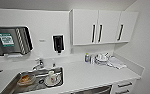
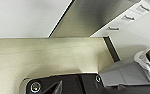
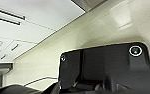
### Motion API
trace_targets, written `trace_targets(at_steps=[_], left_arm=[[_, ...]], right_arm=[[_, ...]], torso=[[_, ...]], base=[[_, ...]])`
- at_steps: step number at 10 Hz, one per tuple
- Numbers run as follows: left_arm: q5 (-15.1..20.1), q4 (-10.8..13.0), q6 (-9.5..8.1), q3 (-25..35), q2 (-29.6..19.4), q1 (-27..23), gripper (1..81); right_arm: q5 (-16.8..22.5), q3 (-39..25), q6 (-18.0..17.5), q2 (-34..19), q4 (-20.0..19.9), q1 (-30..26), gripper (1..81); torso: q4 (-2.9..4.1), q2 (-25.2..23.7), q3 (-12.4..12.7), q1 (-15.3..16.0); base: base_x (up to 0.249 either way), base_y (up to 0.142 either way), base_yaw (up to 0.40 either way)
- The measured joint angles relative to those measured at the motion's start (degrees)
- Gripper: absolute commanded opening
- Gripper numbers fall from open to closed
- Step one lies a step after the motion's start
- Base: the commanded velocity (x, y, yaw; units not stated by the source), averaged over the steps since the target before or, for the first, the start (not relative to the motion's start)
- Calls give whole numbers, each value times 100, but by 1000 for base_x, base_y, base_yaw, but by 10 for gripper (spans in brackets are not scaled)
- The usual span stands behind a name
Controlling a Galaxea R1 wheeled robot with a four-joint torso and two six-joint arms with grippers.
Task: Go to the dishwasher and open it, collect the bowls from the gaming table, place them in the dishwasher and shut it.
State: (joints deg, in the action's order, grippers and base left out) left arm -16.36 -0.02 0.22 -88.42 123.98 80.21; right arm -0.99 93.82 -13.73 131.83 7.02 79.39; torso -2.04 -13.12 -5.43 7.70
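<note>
The dishwasher (image 1: pixel 97 90) shows as a strip of brushed steel front under the white tabletop (image 1: pixel 91 75), at the lower edge of the head view; in the left wrist view its steel door panel (image 2: pixel 96 17) lies ahead of the left tool, beside white drawers (image 2: pixel 126 18). Whether either tool is open or closed cannot be told. On the tabletop are a steel sink (image 1: pixel 13 82) holding dishes, a faucet (image 1: pixel 38 64), and a dish rack (image 1: pixel 102 59). Wall cabinets (image 1: pixel 103 26) hang above.
</note>
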Motion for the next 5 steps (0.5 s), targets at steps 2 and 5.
trace_targets(at_steps=[2, 5], left_arm=[[-4, 0, 2, 641, -534, -235, 811], [2, 0, 2, 1414, -1056, -844, 811]], right_arm=[[0, -372, -99, -361, -11, -297, 811], [6, -752, -228, -540, -91, -758, 811]], torso=[[0, -302, -236, 193], [0, -879, -780, 564]], base=[[0, 0, 0], [0, 0, 0]])
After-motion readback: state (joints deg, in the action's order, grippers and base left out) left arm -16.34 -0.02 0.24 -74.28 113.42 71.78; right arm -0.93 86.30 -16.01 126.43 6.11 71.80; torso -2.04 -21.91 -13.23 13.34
